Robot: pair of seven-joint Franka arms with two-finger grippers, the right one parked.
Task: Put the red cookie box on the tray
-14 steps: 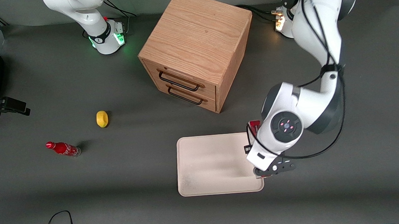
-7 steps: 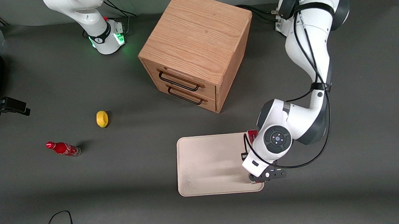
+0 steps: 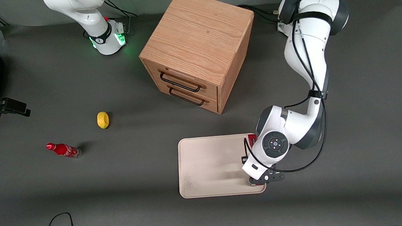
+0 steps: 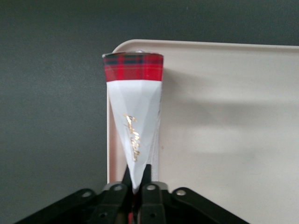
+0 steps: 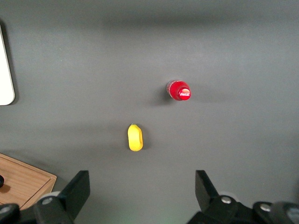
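End effector (image 4: pixel 136 186) pinches the red cookie box (image 4: pixel 134 116) above the tray (image 4: pixel 224 130).

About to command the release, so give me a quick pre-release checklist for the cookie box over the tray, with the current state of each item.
1. Gripper shut on the red cookie box: ok.
2. Box over the tray: ok; the wrist view shows it along the tray's edge, its far end overlapping the rim.
3. Box resting on the tray surface: cannot tell.
4. Tray surface beside the box free of other items: ok.
5. Soda bottle, lemon and drawer cabinet away from the tray: ok.
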